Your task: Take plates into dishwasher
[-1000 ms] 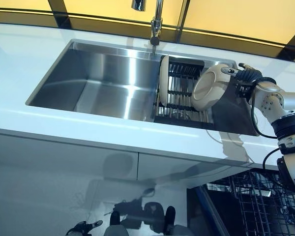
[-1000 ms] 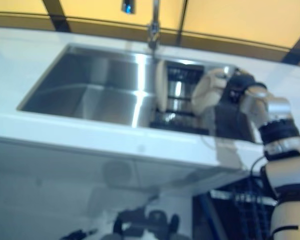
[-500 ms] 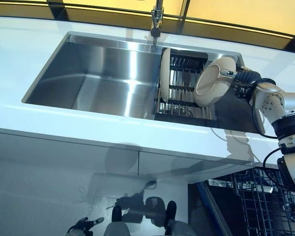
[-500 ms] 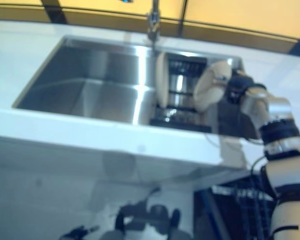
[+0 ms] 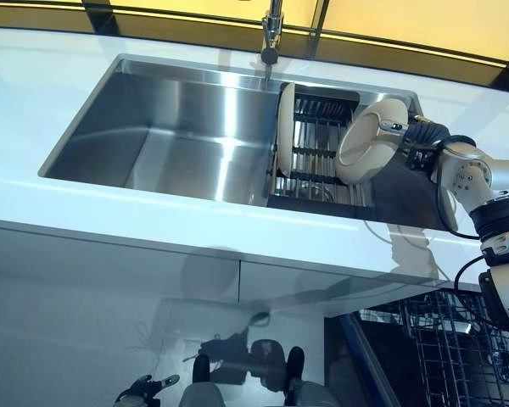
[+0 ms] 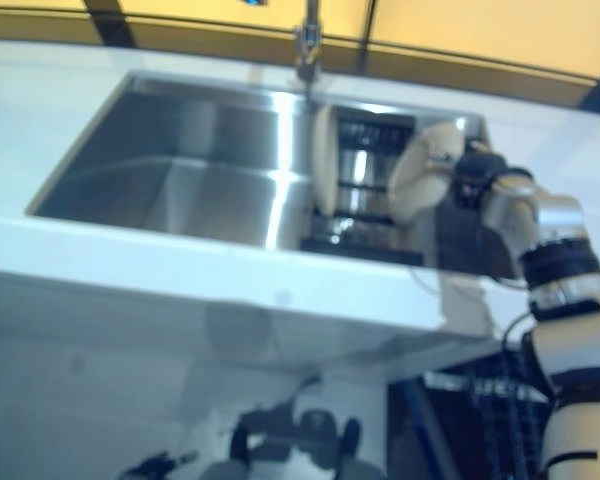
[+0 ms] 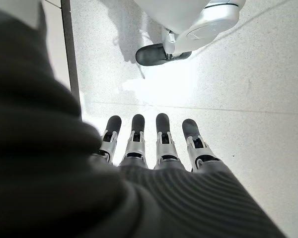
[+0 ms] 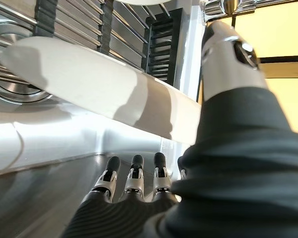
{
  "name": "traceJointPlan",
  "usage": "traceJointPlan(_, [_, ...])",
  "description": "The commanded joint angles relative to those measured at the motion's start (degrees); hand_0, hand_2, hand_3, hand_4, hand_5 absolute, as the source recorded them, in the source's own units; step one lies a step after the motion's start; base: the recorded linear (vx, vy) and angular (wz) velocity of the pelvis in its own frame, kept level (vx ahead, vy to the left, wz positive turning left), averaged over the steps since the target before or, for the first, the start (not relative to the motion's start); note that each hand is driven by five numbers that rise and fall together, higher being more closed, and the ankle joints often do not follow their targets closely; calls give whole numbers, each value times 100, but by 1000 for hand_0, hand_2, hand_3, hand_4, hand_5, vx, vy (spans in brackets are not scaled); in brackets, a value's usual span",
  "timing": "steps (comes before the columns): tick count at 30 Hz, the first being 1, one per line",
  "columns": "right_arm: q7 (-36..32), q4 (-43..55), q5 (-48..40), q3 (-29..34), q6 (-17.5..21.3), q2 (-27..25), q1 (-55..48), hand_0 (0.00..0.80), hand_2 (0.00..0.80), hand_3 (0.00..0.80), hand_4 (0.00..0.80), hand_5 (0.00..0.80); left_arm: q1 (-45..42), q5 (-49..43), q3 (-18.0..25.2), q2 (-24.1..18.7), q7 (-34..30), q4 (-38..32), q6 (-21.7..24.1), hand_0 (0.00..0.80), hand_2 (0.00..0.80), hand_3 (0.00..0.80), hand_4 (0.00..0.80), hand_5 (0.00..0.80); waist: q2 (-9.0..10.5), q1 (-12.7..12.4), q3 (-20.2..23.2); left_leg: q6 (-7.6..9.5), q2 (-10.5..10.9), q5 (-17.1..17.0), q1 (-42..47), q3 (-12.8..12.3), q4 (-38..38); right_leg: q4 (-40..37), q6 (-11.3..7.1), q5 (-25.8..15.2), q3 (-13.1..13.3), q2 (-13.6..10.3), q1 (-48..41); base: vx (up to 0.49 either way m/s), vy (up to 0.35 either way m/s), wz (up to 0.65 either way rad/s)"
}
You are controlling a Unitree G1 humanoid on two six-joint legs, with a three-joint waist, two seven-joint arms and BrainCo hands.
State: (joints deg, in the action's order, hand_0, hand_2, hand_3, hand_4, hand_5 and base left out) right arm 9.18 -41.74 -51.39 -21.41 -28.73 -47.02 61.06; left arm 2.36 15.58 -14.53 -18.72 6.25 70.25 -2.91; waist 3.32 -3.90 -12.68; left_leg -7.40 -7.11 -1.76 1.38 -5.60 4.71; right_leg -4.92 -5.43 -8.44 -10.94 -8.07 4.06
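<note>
White surface around the sink (image 5: pixel 144 144): right hand (image 5: pixel 417 140) is open around a plate (image 5: pixel 369 142) on edge in the rack (image 5: pixel 318 157); dishwasher basket (image 5: pixel 450 348) lies below-right.

Cream plate (image 5: pixel 369 141), steel-grey sink (image 5: pixel 187 140)

White counter (image 5: pixel 153 216) with inset steel sink (image 5: pixel 178 140); black rack (image 5: pixel 318 157) in sink holds upright plate (image 5: pixel 284 140).
</note>
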Motion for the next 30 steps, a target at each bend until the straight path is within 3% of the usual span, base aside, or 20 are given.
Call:
traceJointPlan(1, [-9,-262,-79,-406,122,-204,950,0,0,0,0,0,77,233,-242,-107,113,125,137,0,0,0,0,0,163,-107,38,11,-121,-231,-247,164,29,-8,-420,147,-189,-408,-283,11,32,2])
traceJointPlan(12, [-30,-568,-15,-496,-36,-201,1153,0,0,0,0,0,40,506,-222,-74,166,67,195,0,0,0,0,0,190,-232,-10,7,-109,-252,-324,233,29,-8,-423,145,-280,-419,-278,-2,18,5])
traceJointPlan(13, [-20,-590,-13,-508,-56,-191,1174,56,56,56,56,56,37,530,-218,-71,169,58,201,0,0,0,0,0,192,-240,-15,6,-106,-258,-337,242,29,-8,-420,147,-283,-416,-272,0,0,0])
traceJointPlan(14, [2,-635,1,-530,-56,-177,1197,182,182,182,182,182,39,573,-222,-63,181,49,206,0,0,0,0,0,191,-254,-23,5,-105,-268,-357,254,29,-8,-416,148,-284,-413,-264,0,0,0])
traceJointPlan(16, [9,-760,57,-552,-6,-170,1257,515,515,515,515,515,35,651,-237,-53,182,53,249,0,0,0,0,0,183,-281,-42,2,-102,-276,-379,276,29,-8,-409,150,-301,-411,-260,0,0,0])
traceJointPlan(17, [57,-794,107,-554,8,-161,1280,800,800,800,800,800,26,688,-243,-42,192,54,276,0,0,0,0,0,180,-291,-51,1,-100,-281,-388,288,29,-8,-405,152,-304,-409,-261,-16,16,5])
traceJointPlan(30, [151,-946,596,-652,564,-327,1484,800,800,800,800,800,-37,654,-302,-54,153,-1,306,0,0,0,0,0,205,-344,1,4,-104,-273,-351,293,29,-8,-425,169,-369,-405,-324,-2,0,4])
